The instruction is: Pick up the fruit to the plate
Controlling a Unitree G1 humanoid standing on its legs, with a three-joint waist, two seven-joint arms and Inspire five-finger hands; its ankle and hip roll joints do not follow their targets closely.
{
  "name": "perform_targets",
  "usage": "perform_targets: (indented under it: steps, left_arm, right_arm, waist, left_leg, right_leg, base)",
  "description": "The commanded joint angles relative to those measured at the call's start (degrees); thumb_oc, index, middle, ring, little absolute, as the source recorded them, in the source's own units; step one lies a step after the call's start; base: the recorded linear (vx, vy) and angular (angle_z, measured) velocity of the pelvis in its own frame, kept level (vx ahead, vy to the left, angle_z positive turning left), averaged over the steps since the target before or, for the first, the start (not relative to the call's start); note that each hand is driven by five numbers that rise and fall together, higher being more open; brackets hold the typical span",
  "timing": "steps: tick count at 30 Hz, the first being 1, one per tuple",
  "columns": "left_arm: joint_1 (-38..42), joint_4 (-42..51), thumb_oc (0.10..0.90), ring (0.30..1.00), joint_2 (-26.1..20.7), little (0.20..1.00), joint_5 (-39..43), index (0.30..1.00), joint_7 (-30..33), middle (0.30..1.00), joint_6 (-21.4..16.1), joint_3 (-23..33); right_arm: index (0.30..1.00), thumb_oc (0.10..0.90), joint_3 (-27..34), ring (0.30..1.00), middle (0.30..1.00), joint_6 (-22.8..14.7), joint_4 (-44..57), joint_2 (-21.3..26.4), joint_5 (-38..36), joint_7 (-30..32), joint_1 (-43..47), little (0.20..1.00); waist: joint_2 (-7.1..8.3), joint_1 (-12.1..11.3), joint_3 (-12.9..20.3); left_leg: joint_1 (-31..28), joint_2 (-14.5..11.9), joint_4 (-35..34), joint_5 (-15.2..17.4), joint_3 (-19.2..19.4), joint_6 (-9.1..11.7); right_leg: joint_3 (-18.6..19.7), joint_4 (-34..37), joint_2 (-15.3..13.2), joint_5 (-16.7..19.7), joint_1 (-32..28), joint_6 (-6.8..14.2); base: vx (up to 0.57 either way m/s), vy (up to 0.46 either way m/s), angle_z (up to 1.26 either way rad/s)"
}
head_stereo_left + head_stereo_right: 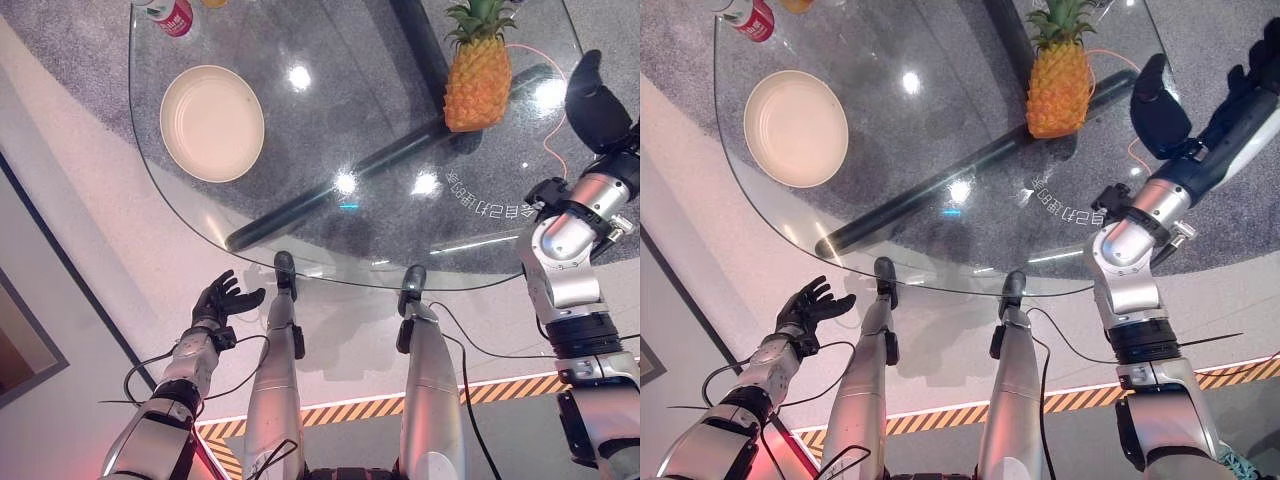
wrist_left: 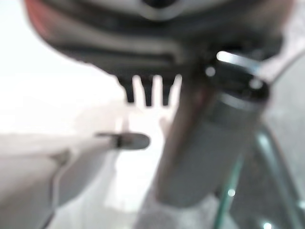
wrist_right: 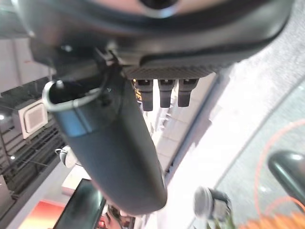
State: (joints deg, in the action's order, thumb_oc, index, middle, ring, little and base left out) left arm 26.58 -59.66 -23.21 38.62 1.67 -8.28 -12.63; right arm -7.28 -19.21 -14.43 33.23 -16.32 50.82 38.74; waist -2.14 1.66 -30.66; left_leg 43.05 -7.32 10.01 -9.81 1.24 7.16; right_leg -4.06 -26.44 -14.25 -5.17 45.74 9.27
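Looking down through the head camera, I see a round glass table [image 1: 330,240] that takes most of the upper part of the frame, with grey carpet visible under it. The pineapple [image 1: 478,72] stands upright on the glass in the upper right of the frame. Its body is orange-yellow with a diamond pattern of scales, and it carries a green spiky crown on top (the crown is cut by the top edge of the frame). Nothing is touching it.

The plate [image 1: 212,122] lies in the upper left of the frame, well apart from the pineapple. It is round, cream-coloured, with a slightly lighter rim. A red and white can [image 1: 172,14] stands at the top left edge, near the plate.

My right hand [image 1: 1160,105] is raised at the right side of the frame, beside the pineapple but not touching it. Its fingers are straight and spread from the thumb, and it holds nothing; the right wrist view shows the same, the thumb [image 3: 112,143] standing free.

My left hand [image 1: 222,296] hangs in the lower left of the frame, below the table edge, with relaxed fingers spread and nothing in it.
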Motion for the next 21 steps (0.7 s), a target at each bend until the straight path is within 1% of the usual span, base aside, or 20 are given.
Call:
perform_targets:
  steps: [1,7,14,21]
  left_arm:
    - [-2.81,-2.35,0.800,0.900,-0.35,0.900,0.90,0.900,0.39,0.900,-2.34,1.49]
    - [-3.14,-2.09,0.800,0.900,1.13,0.900,0.33,0.900,0.55,0.900,-2.98,0.75]
    - [-3.23,-2.50,0.800,0.900,2.07,0.900,0.43,0.900,0.93,0.900,-3.08,-0.06]
    - [-3.20,-1.80,0.800,0.900,2.73,0.900,-0.05,0.900,1.32,0.900,-2.90,-0.46]
  right_arm:
    - [0.900,0.800,1.52,0.900,0.900,-0.47,5.93,2.41,3.58,-3.35,2.12,0.900]
    - [0.900,0.800,-2.10,0.900,0.900,3.81,6.15,0.04,2.61,-7.07,3.55,0.900]
    - [0.900,0.800,-4.33,0.900,0.900,6.91,5.62,-1.42,1.58,-8.37,4.51,0.900]
    - [0.900,0.800,-5.69,0.900,0.900,9.02,5.92,-2.39,0.94,-8.70,4.81,0.900]
  waist:
    - [0.83,-0.32,0.86]
    - [0.17,-0.93,0.86]
    - [-0.36,-1.24,0.86]
    - [-0.56,-1.49,0.86]
  left_leg:
    - [0.43,-0.33,6.95,6.88,-1.94,0.32]
    - [0.01,-0.05,6.09,6.30,-1.40,0.25]
    - [-0.41,-0.13,5.34,5.67,-1.02,0.33]
    - [-0.76,-0.09,4.57,5.21,-0.63,0.32]
  right_leg:
    - [-2.05,9.34,-0.80,8.91,-1.83,0.08]
    - [-2.44,9.78,-1.09,8.98,-2.12,-0.17]
    - [-2.65,9.90,-1.32,9.11,-2.22,-0.28]
    - [-2.93,10.29,-1.45,9.35,-2.38,-0.28]
  base:
    - [0.00,0.000,0.00]
    - [0.00,0.004,-0.01]
    - [0.00,0.006,-0.02]
    - [0.00,0.000,0.00]
